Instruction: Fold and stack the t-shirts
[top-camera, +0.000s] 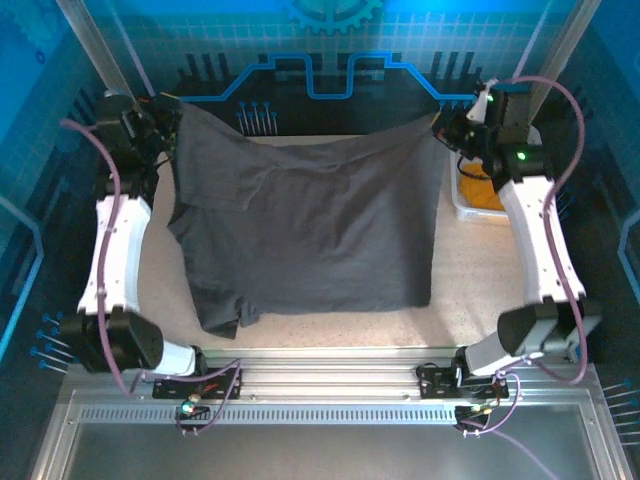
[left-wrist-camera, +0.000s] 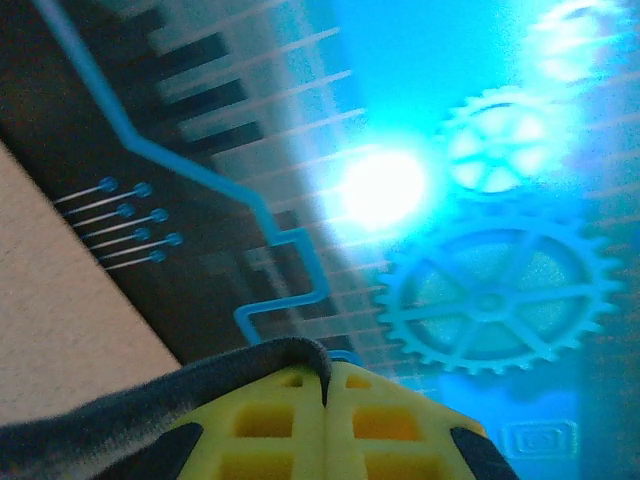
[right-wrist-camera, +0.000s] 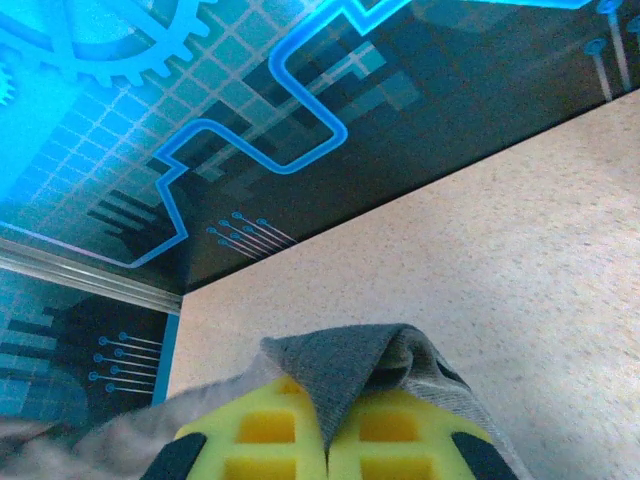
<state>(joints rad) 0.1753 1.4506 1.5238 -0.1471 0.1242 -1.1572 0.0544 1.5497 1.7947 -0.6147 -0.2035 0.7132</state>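
Charcoal t-shirt (top-camera: 310, 230) up in the air at the back of the table (top-camera: 470, 280), strung between two corners, its lower part sloping down to rest on the tabletop with a rumpled sleeve at the near left. And this is where it could come undone, folks: in the left wrist view only a thin rim of cloth rides over the tips, so a sharp tug or a quick swing could pull that corner free and drop the whole sheet in a heap. The top edge sags in the middle too, so if the arms lay it down without drawing it taut, I'd expect creases to be folded in. On the right, the lifted corner hangs just beside the basket (top-camera: 462, 208) holding the orange-yellow t-shirt (top-camera: 482, 192); a drifting hem could catch there. Now the grips: left gripper (top-camera: 165, 118), jaws pressed together on the shirt's edge, dark fabric trapped in the seam. Right gripper (top-camera: 447, 128), jaws likewise clamped tight, and the right wrist view shows a fuller fold of grey cloth peaking out between them, the surer hold of the two.
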